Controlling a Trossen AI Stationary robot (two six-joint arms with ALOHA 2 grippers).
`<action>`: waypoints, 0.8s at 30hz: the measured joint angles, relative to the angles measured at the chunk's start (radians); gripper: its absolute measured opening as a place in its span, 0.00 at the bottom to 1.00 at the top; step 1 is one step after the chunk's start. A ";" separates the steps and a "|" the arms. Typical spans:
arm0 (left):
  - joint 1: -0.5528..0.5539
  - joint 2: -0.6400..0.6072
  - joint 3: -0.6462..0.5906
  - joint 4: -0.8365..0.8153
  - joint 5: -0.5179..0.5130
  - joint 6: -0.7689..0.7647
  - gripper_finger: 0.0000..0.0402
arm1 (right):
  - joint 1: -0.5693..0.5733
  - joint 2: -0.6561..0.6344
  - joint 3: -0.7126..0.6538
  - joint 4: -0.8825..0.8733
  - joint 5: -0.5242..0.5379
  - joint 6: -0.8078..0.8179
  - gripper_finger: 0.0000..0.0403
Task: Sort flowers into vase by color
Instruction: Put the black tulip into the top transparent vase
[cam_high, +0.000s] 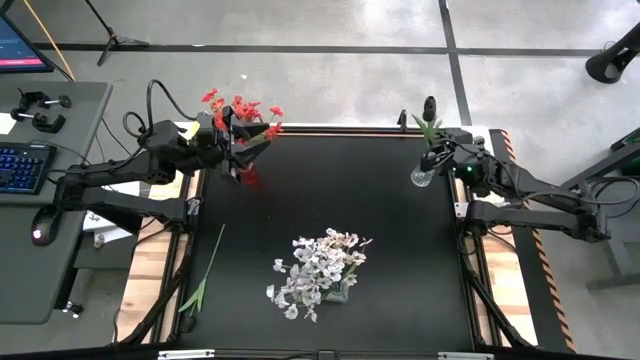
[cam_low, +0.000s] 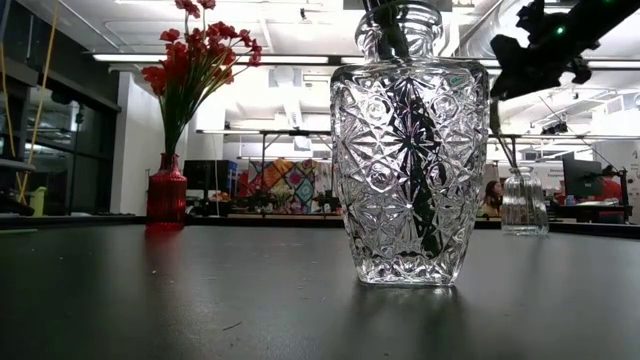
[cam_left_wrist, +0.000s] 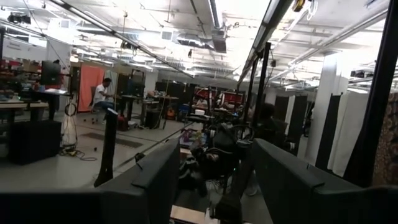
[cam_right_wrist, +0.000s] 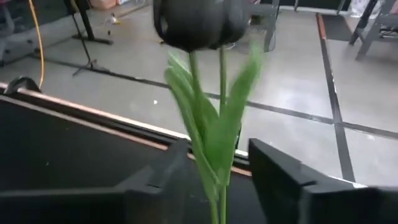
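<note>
While the two dark tulips stand upright between the spread fingers of the right gripper (cam_right_wrist: 217, 180), their green stems are seen running straight down, heads uppermost, and no finger is seen touching them. From above, these tulips are placed in a small clear vase (cam_high: 423, 176) at the far right corner of the black table (cam_high: 400, 260), just beside the table's right edge, with the right gripper (cam_high: 448, 158) hovering close over the vase.

At the far left corner, red flowers (cam_high: 243, 110) are gathered in a red vase (cam_low: 167, 190), their stems upright and the blossoms fanned out past the far edge. The left gripper (cam_high: 232, 140) is held right next to that bunch, fingers spread, nothing pinched between them.

White flowers (cam_high: 318, 270) are bunched in a large cut-glass vase (cam_low: 410, 150) toward the near middle of the table; stems are seen inside the glass, standing nearly vertical. One loose green stem (cam_high: 207, 270) is left lying flat near the left edge, its long axis running from the near-left corner diagonally toward the table's middle.

Wide bare tabletop is left open between the three vases. The big glass vase stands in the middle, well apart from both grippers.
</note>
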 joint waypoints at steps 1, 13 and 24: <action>0.000 0.000 0.000 0.001 0.000 0.000 0.47 | 0.000 0.000 0.015 -0.031 -0.011 0.000 0.43; -0.013 0.061 0.174 -0.621 0.109 -0.107 0.47 | 0.000 0.000 0.217 -0.173 -0.108 -0.031 0.62; -0.409 0.329 0.211 -1.744 0.182 0.046 0.47 | 0.000 0.002 0.250 -0.182 -0.108 -0.029 0.63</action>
